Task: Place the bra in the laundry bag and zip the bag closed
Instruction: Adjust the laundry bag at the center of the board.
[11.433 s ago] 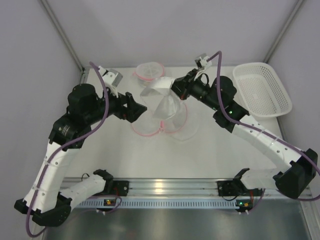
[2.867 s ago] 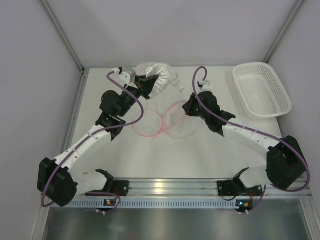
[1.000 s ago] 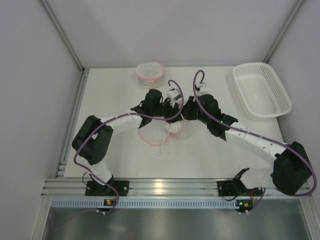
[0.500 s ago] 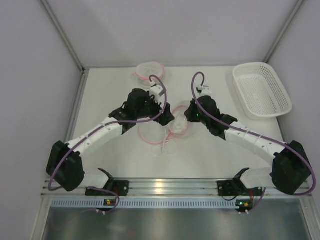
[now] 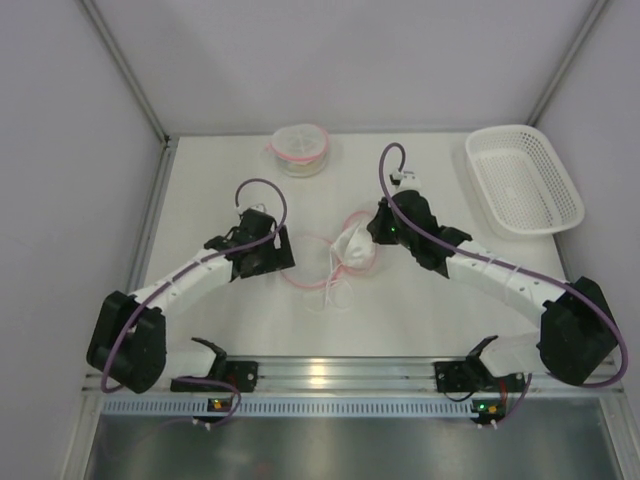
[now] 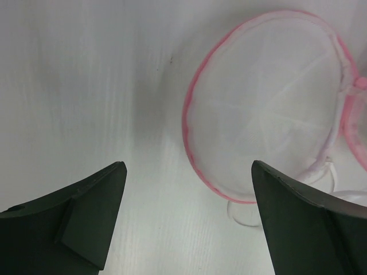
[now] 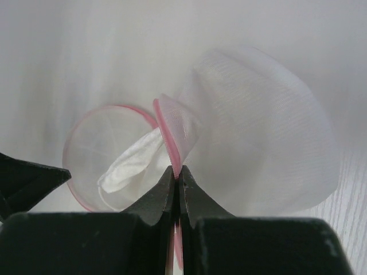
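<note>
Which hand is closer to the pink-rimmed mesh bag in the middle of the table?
Right. The right hand is shut on the bag's pink rim; the left hand hangs open beside the bag's left edge, gripping nothing.

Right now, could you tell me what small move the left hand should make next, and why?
Probably close the left hand on the bag's left rim to hold that edge. That hand is open and holds nothing, the right hand pinches the bag's pink rim, and the bra looks only partly inside, so zipping now would likely catch the straps.
</note>
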